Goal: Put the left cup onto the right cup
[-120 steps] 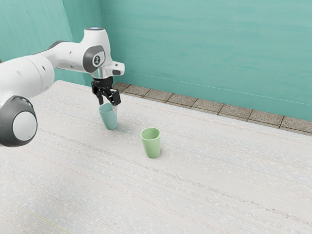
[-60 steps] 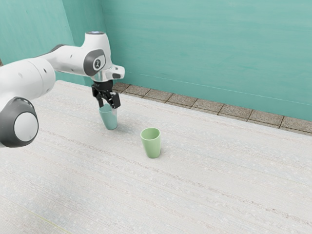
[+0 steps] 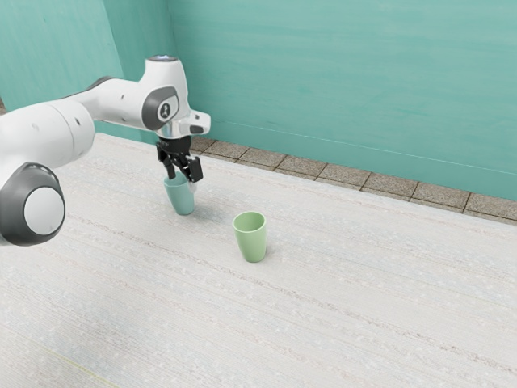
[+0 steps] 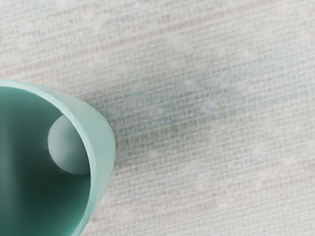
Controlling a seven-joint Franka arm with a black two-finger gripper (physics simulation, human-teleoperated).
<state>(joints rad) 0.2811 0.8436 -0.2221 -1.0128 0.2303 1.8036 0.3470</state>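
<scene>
- Two black fingers [image 3: 196, 173] of the gripper [image 3: 184, 171] point down and stand apart, with nothing clamped between them.
- Their tips hang just over the rim of the teal cup [image 3: 179, 197]; I cannot tell whether they touch it.
- The teal cup stands upright, mouth up, on the table [image 3: 363, 283], toward the exterior view's left and the far side.
- The wrist view looks down into this cup [image 4: 96, 147] and shows its pale bottom.
- The green cup [image 3: 250, 236] stands upright, nearer and to the exterior view's right, apart from the teal cup.
- The white arm [image 3: 97, 105] reaches in from the exterior view's left.
- A tiled strip [image 3: 363, 179] runs below the far wall [image 3: 363, 73].
</scene>
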